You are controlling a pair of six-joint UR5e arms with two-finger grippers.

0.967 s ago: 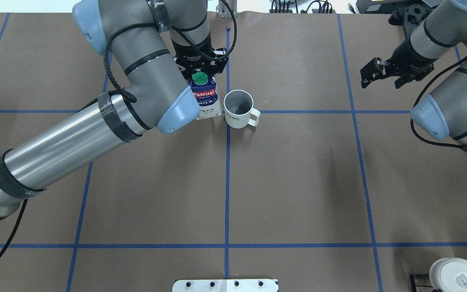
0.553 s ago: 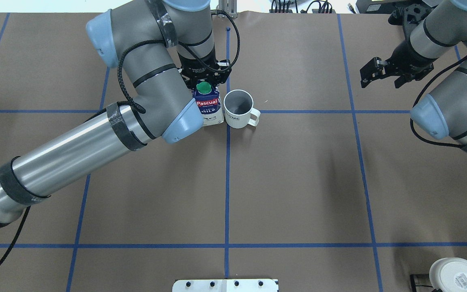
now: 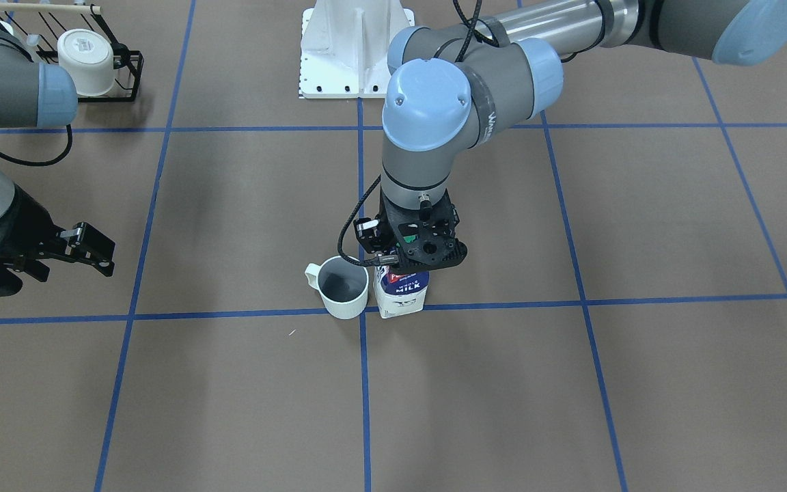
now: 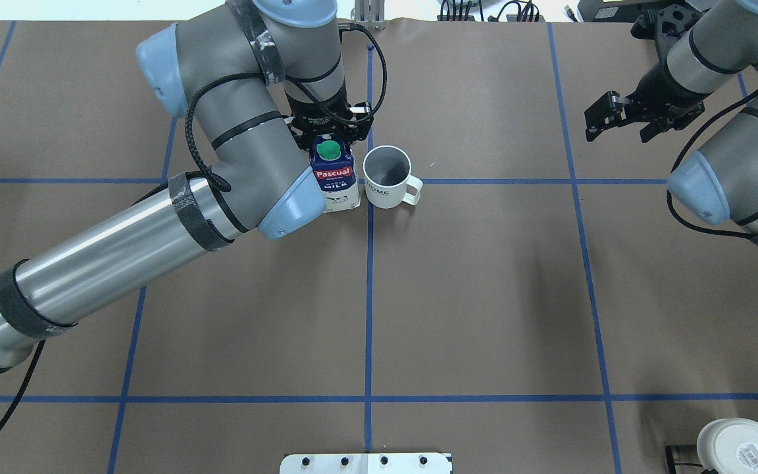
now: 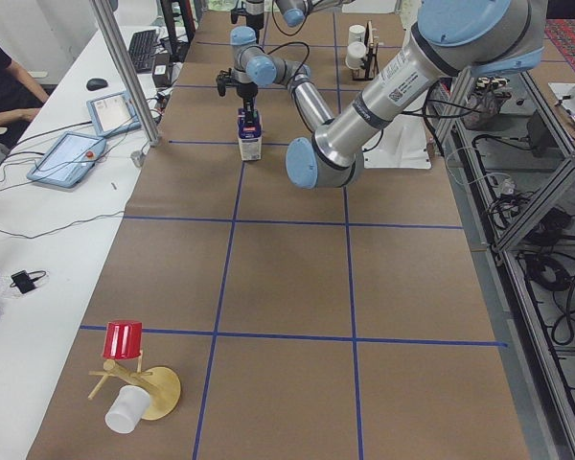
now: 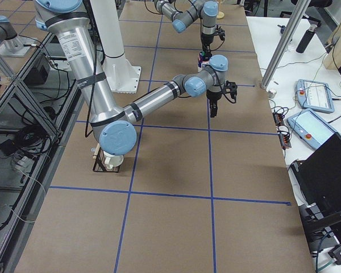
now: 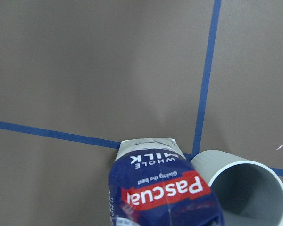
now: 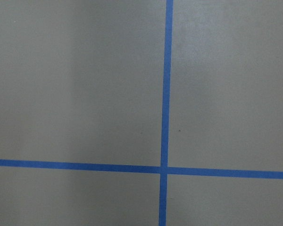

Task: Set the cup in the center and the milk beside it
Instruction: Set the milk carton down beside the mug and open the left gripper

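Presently, the milk (image 4: 335,181) is being let go at its top by the left hand (image 4: 329,135), upright on the desk (image 4: 484,296) just beside the cup (image 4: 389,178). The right hand (image 4: 619,126) is being held spread, well apart.

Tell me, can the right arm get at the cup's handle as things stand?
Probably yes. The cup has its handle on the side of the right gripper, which is open, and nothing stands on the table between them. The milk and the left gripper are on the cup's other side.

cup (image 4: 387,172) glossy ceramic; milk (image 4: 335,181) smooth printed card
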